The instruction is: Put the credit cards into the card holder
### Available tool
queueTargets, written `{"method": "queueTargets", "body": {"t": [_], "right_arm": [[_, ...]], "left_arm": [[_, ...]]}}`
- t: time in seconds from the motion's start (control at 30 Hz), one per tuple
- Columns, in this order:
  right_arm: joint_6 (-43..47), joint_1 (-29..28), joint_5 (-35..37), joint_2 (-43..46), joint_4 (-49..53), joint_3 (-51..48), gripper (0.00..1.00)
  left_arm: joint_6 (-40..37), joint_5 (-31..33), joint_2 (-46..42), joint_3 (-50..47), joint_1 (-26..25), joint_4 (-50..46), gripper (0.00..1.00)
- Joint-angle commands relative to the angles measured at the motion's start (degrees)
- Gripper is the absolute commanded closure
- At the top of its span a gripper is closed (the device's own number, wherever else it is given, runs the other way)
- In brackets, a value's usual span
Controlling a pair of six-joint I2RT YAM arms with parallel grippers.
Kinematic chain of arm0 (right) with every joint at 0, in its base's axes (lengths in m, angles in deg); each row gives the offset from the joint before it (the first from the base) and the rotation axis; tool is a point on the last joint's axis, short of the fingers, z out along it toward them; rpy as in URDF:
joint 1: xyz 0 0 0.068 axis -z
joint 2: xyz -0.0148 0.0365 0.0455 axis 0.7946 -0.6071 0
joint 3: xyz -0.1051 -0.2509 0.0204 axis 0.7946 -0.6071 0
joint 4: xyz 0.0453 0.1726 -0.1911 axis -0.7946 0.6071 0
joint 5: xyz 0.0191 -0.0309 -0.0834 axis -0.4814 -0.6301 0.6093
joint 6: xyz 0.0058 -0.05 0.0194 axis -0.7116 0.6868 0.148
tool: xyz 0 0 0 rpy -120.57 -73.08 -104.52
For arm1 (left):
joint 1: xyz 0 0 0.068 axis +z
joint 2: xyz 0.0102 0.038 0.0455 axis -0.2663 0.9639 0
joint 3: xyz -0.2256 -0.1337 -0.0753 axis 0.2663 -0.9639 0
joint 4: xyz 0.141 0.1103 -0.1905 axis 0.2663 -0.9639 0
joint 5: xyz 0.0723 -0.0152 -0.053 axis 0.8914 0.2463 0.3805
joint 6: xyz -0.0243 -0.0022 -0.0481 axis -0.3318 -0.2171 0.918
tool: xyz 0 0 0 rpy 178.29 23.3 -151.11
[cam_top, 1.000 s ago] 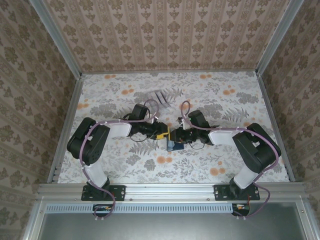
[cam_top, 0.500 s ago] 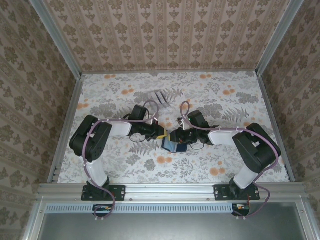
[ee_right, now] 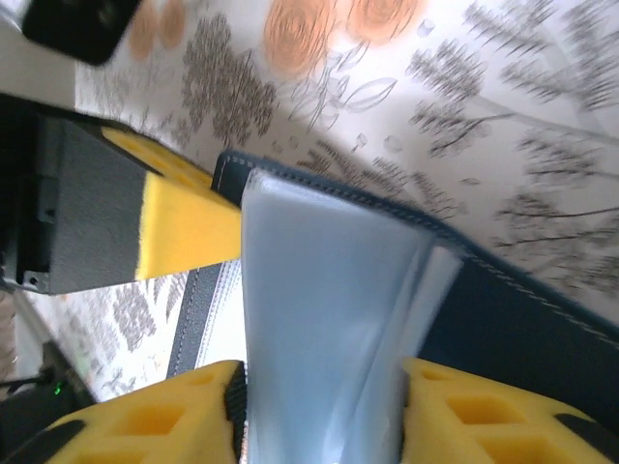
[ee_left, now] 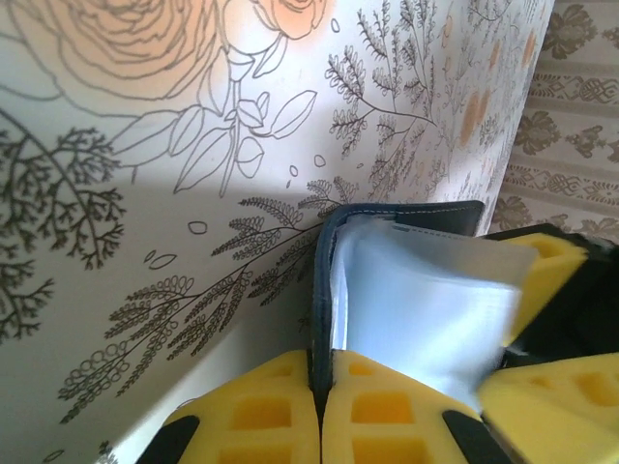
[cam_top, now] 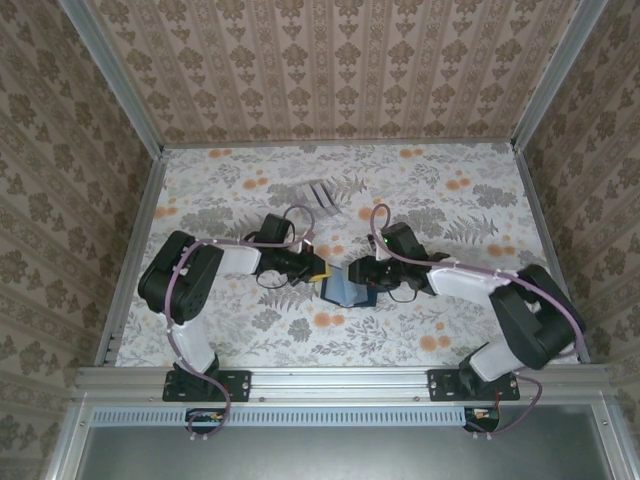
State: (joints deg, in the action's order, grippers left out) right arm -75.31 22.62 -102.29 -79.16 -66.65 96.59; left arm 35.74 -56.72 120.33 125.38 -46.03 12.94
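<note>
Card holder: dark navy, lying open on the flowered surface, near the middle and between the two arms.

Left pincer: yellow pads pressed together on the holder's stitched navy edge, pinning that side. The holder runs away from it toward the right.

Middle: a pale blue sheet stands up out of the holder. Card or clear sleeve, cannot tell.

Right pincer: fingers apart, one on each side of the pale sheet. Whether they press it or only flank it, cannot tell.

Judgement: both pincers are at the holder, the left at its left edge and the right at the sheet. The holder's long axis seems to run pincer to pincer. The next move depends on the left keeping that edge anchored.
</note>
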Motion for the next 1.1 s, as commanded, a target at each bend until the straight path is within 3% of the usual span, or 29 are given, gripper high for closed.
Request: {"method": "queueTargets", "body": {"t": [0.0, 0.13, 0.3, 0.47, 0.67, 1.07], "right_arm": [[2.08, 0.05, 9.13, 7.03, 5.68, -0.92, 0.51], [3.66, -3.40, 7.85, 10.26, 7.40, 0.77, 0.51], [0.77, -8.92, 5.13, 7.95, 5.14, 4.04, 0.49], [-5.65, -9.33, 1.86, 0.58, -3.37, 2.43, 0.43], [-6.63, -9.29, 1.55, -4.82, -6.41, 1.94, 0.38], [-7.83, -7.74, 2.13, -8.68, -9.03, 1.55, 0.53]], "left_arm": [[1.75, -0.36, -4.07, -1.52, 0.18, 1.82, 1.00], [2.48, -0.79, -5.22, -1.07, 0.17, 1.74, 1.00], [5.18, -1.07, -4.69, -1.44, -0.36, 5.32, 1.00], [8.39, -1.68, -3.63, -2.55, -0.52, 10.11, 1.00], [11.15, -3.00, -2.41, -3.13, -0.61, 14.04, 1.00], [12.71, -2.75, -2.80, -5.76, -0.65, 16.96, 1.00]]}}
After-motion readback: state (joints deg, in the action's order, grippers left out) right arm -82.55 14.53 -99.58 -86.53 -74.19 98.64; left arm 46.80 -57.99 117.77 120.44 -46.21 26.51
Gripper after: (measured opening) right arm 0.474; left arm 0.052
